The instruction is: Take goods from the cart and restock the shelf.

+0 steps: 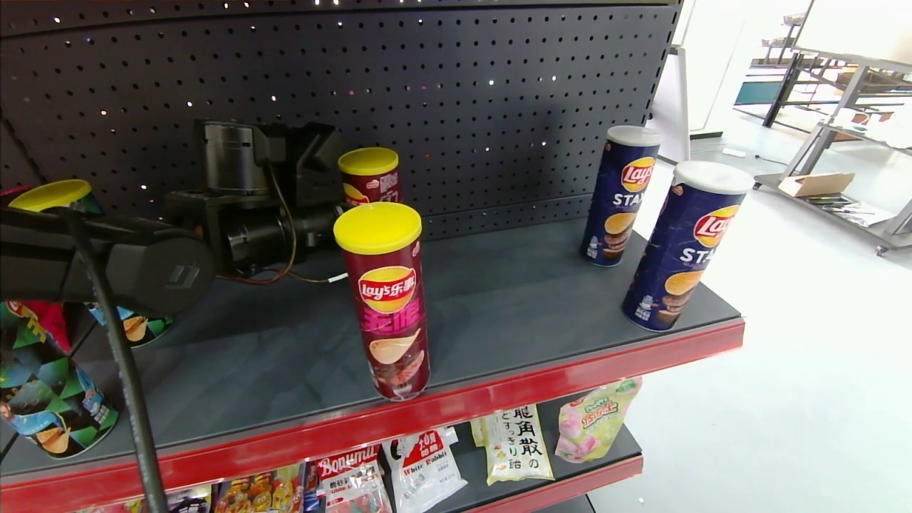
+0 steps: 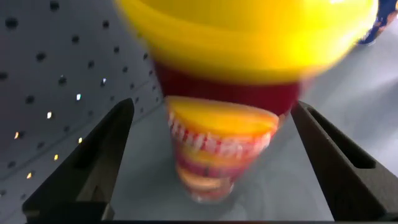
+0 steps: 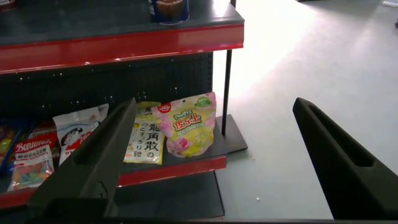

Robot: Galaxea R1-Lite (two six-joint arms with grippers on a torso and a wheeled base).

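Two red chip cans with yellow lids stand on the grey shelf (image 1: 541, 299). One red can (image 1: 385, 299) is near the red front edge. The other red can (image 1: 368, 174) is farther back by the pegboard. My left gripper (image 1: 329, 214) comes in from the left at that rear can. In the left wrist view the gripper (image 2: 212, 106) is open, and a red can (image 2: 217, 149) stands upright between its spread fingers (image 2: 109, 149), apart from both. My right gripper (image 3: 214, 102) is open with nothing in it, out in front of the lower shelf.
Two blue chip cans (image 1: 618, 206) (image 1: 680, 249) stand at the shelf's right end. Patterned cans (image 1: 50, 399) crowd the left end. A black pegboard (image 1: 463, 92) backs the shelf. Snack bags (image 3: 189, 124) line the lower shelf (image 3: 180, 169). Open floor lies to the right.
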